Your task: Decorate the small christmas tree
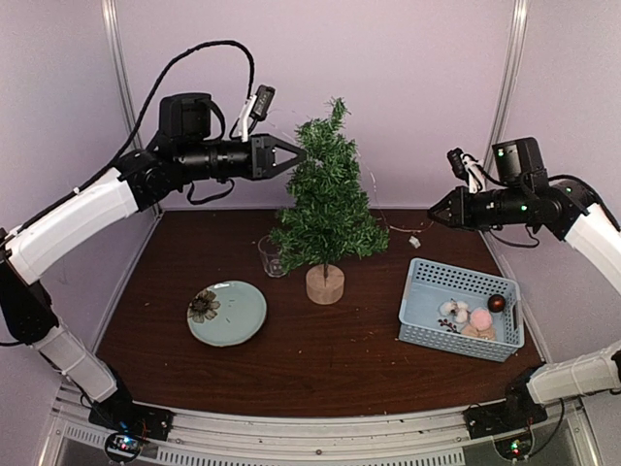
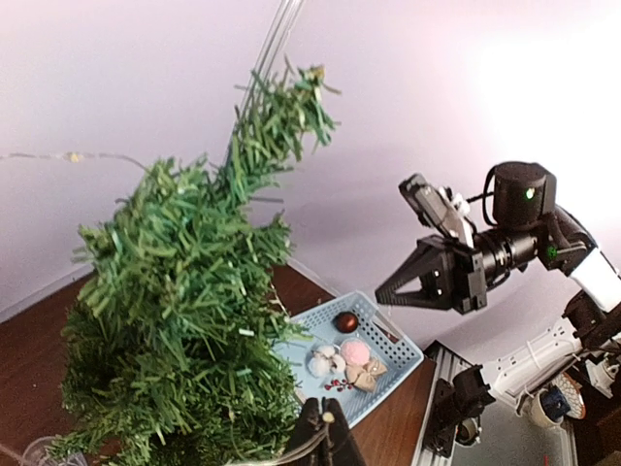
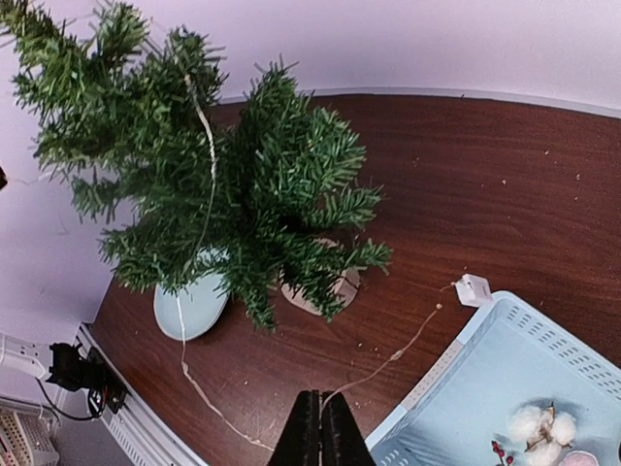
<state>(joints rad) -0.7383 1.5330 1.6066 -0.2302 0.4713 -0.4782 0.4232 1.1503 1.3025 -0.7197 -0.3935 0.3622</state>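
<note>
1. Right gripper [image 1: 434, 210]: shut on light wire [image 3: 388, 359], right of the small christmas tree [image 1: 325, 204].
2. Left gripper [image 1: 299, 153]: closed, at tree's upper-left branches.
3. Seemingly early: wire partly draped; ornaments [image 1: 473, 316] unhung in basket [image 1: 446, 340], tree's right.

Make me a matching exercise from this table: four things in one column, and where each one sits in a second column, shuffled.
Things:
1 green plate
2 blue basket
3 drinking glass
4 dark red ball

Places:
A inside the basket
B tucked by the lower left branches of the small christmas tree
C right of the tree, apart from it
D front left of the tree, nearer the arms

Pairs: 1-D, 2-C, 3-B, 4-A
</note>
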